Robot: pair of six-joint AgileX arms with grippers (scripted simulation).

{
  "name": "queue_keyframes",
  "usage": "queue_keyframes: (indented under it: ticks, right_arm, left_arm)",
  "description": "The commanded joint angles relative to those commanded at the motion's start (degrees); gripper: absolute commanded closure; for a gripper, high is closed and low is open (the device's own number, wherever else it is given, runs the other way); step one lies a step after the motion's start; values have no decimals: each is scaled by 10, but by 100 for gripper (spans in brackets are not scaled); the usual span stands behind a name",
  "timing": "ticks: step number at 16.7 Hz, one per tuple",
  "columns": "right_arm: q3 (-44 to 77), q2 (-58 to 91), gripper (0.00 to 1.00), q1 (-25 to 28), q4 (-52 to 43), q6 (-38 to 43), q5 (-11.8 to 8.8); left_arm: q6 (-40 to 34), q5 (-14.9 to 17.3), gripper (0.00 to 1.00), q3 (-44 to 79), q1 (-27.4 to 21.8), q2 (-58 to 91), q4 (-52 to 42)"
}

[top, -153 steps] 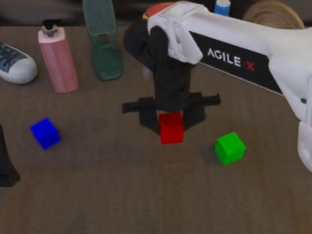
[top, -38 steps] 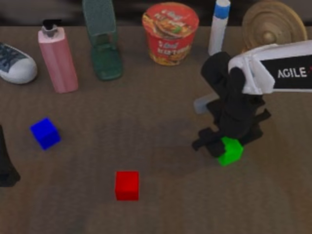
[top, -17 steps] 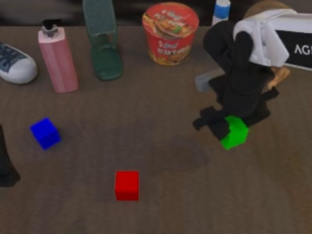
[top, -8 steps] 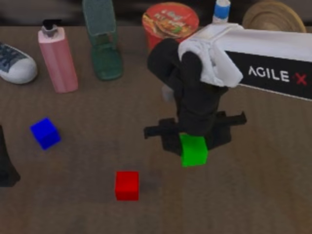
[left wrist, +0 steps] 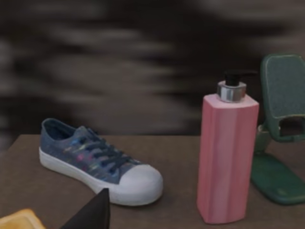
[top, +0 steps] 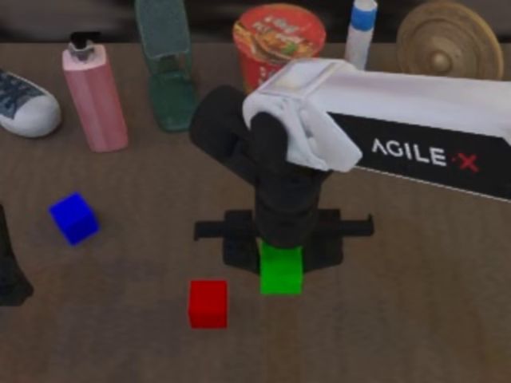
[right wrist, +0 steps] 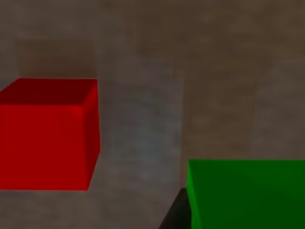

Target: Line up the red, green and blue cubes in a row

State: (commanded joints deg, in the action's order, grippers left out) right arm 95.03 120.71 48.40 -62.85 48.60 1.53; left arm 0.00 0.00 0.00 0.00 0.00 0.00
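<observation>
Near the centre of the top view, the right gripper [top: 281, 254] is clamped on the green cube [top: 281, 269], just right of the red cube [top: 207, 303] at lower centre, the two apart. The blue cube [top: 74, 217] sits at the left, well apart. The left arm [top: 9, 267] is parked at the left edge; whether its fingers are apart or together I cannot tell.

Three cubes: one red cube [top: 207, 303], one green cube [top: 281, 270] right of it, one blue cube [top: 74, 217] left.
</observation>
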Motion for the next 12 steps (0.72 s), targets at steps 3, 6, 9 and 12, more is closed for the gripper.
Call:
queue_keyframes:
  ticks: [3, 6, 9, 12]
  right_arm:
    - [-2, 2, 100, -3, 1, 0, -1]
    - [-14, 8, 100, -2, 22, 0, -2]
    - [-45, 26, 100, 0, 71, 0, -2]
    - [-77, 45, 100, 2, 121, 2, -1]
  left_arm:
    - [0, 0, 0, 0, 0, 0, 0]
    - [0, 0, 0, 0, 0, 0, 0]
    - [0, 0, 0, 0, 0, 0, 0]
    - [0, 0, 0, 0, 0, 0, 0]
